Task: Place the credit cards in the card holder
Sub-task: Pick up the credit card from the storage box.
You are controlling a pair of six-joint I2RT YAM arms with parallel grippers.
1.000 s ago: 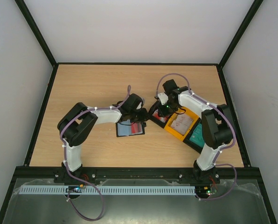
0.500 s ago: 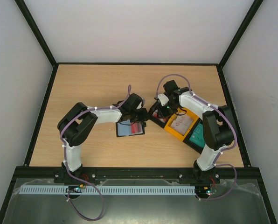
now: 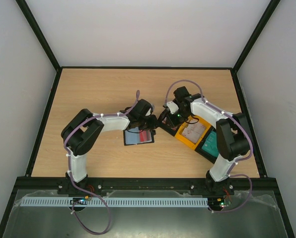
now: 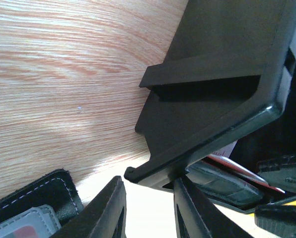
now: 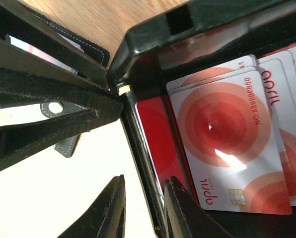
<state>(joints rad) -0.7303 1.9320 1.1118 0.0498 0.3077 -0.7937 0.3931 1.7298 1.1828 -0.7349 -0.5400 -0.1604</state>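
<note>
Red-and-white plastic credit cards (image 5: 227, 134) lie ungrasped: right gripper (image 5: 145, 186) has just parted slightly beside them, seemingly readying a pick; left gripper (image 4: 148, 186) ajar, empty

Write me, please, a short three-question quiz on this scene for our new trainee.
1. True or false: the card holder lies open on the table.
2. Which cards lie in the black bin by the right end effector? A teal; B red-and-white; C plain blue.
3. Whose end effector is nearer the card holder, left or right?
Key: 1 true; 2 B, the red-and-white cards; 3 the left end effector.
</note>
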